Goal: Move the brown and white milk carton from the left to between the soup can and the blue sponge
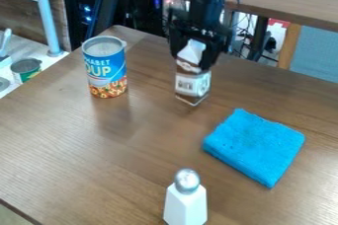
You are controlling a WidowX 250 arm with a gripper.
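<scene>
black two-finger gripper (193,54), upper centre of frame, clamped on brown-and-white milk carton (193,82); blue cylindrical soup can (105,67) at upper left, folded bright-blue cloth (255,146) right, white shaker with silver top (186,202) bottom centre.

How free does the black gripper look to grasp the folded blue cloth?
Probably not: the gripper seems closed on a brown and white carton, though nothing stands between carton and cloth.

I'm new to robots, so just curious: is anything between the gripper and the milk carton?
Nothing visible: the gripper has the carton between its fingers. The soup can stands off to one side.
</scene>
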